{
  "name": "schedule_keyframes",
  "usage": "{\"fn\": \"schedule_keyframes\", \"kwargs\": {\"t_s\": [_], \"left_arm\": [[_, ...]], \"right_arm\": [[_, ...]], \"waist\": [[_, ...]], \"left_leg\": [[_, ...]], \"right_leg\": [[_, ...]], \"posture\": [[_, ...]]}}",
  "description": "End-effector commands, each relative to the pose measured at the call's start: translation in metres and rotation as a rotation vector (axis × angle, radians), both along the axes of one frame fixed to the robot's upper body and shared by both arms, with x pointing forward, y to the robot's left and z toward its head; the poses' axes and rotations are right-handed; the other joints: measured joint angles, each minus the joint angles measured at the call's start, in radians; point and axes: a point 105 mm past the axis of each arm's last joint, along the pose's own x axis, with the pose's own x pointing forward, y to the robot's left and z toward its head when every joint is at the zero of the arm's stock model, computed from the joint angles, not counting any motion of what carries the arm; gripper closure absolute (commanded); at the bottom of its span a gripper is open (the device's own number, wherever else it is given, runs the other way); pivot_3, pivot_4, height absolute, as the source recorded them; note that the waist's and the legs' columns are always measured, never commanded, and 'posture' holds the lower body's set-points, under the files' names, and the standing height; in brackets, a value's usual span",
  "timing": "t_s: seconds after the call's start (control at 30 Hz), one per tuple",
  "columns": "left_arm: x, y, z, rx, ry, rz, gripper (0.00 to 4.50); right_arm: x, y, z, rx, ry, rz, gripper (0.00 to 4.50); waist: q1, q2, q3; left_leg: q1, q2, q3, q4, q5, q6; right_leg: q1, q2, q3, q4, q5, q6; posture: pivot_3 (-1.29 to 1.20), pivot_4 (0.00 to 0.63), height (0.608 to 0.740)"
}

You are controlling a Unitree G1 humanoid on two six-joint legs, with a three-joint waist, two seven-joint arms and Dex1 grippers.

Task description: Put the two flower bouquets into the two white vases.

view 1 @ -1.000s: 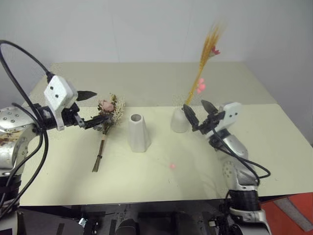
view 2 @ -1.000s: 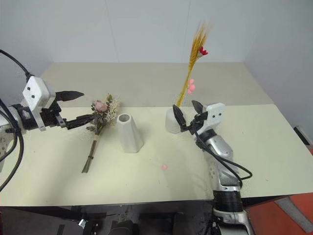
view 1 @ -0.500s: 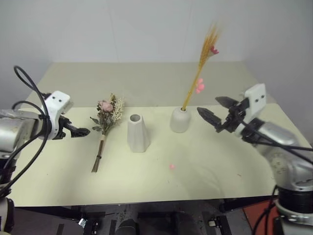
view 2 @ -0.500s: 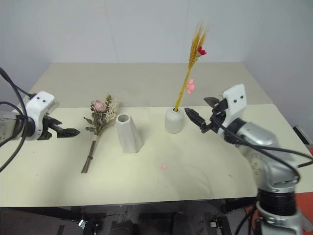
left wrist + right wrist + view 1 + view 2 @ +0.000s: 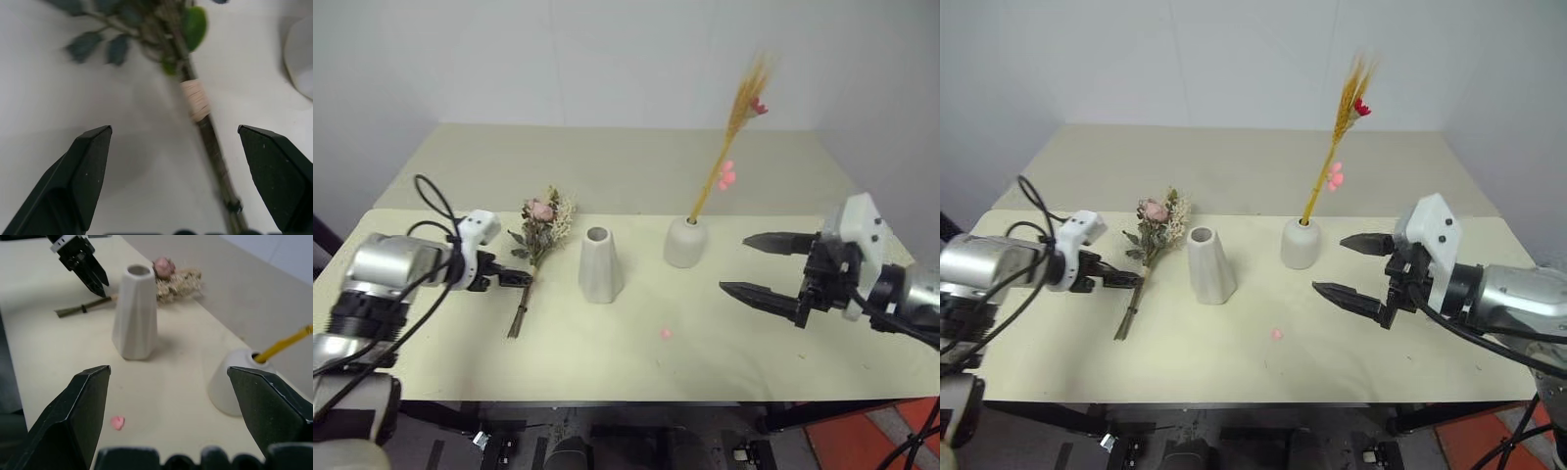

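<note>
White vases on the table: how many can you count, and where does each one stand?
2. The taller faceted vase stands empty beside the lying bushy bouquet. The shorter rounded vase, towards the robot's right, holds the yellow stalk.

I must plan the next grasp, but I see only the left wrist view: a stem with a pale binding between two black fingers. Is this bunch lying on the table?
Observer: Yes, the bushy bouquet lies flat on the table, beside the tall vase.
Operator: Is that vase empty?
Observer: Yes, nothing is in it. The yellow stalk stands in the short vase.
Operator: Where is the right gripper?
Observer: The right gripper is open, apart from the short vase, holding nothing.
</note>
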Motion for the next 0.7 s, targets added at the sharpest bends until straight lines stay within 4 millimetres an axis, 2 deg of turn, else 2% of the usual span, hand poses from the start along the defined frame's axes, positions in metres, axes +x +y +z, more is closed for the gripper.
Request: {"fn": "schedule_keyframes", "kwargs": {"t_s": [0.03, 0.1, 0.2, 0.3, 0.6, 0.63, 0.7], "left_arm": [[0.014, -0.002, 0.004, 0.04, -0.032, 0.003, 0.0], [0.018, -0.003, -0.002, 0.049, -0.021, -0.001, 0.0], [0.024, -0.006, -0.002, 0.036, -0.014, 0.002, 0.6], [0.029, -0.01, -0.001, 0.038, -0.019, -0.005, 1.51], [0.034, -0.007, 0.01, 0.059, -0.066, -0.005, 4.22], [0.034, -0.006, 0.012, 0.063, -0.077, -0.001, 4.38], [0.037, -0.002, 0.022, 0.064, -0.121, 0.021, 4.38]], "right_arm": [[-0.002, 0.001, 0.009, 0.003, -0.086, -0.036, 0.03], [-0.002, 0.0, 0.008, 0.009, -0.092, -0.056, 0.03], [-0.003, -0.003, 0.009, 0.013, -0.098, -0.083, 0.0], [-0.002, -0.007, 0.008, 0.004, -0.098, -0.104, 0.0], [-0.001, -0.008, 0.009, 0.002, -0.12, -0.115, 0.0], [-0.001, -0.008, 0.01, 0.005, -0.132, -0.113, 0.0], [-0.002, -0.011, 0.011, 0.02, -0.134, -0.116, 0.0]], "waist": [[0.0, 0.0, 0.0], [-0.001, 0.0, 0.0], [-0.003, 0.0, 0.0], [-0.002, 0.0, 0.0], [-0.002, 0.0, 0.0], [-0.003, 0.0, 0.0], [-0.004, 0.0, 0.0]], "left_leg": [[0.0, 0.0, 0.0, 0.0, 0.0, 0.0], [0.001, 0.0, 0.0, 0.0, 0.0, 0.0], [0.004, 0.0, 0.0, 0.0, 0.0, 0.0], [0.011, 0.0, 0.0, 0.0, -0.001, 0.001], [0.011, 0.0, -0.001, 0.0, -0.001, 0.002], [0.011, 0.0, -0.001, 0.0, -0.001, 0.002], [0.011, 0.0, -0.001, 0.0, -0.001, 0.002]], "right_leg": [[0.0, 0.0, 0.0, 0.0, 0.0, 0.0], [0.001, 0.0, 0.0, 0.0, 0.0, 0.0], [0.004, 0.0, 0.0, 0.0, 0.0, 0.0], [0.012, 0.0, 0.0, -0.002, -0.001, 0.001], [0.013, 0.0, 0.0, -0.002, -0.001, 0.001], [0.012, 0.0, 0.0, -0.002, -0.001, 0.001], [0.012, 0.0, 0.0, -0.002, -0.001, 0.001]], "posture": [[0.0, 0.15, 0.74], [0.0, 0.15, 0.74], [0.0, 0.15, 0.74], [0.0, 0.15, 0.74], [0.0, 0.15, 0.74], [0.0, 0.15, 0.74], [0.0, 0.15, 0.74]]}}
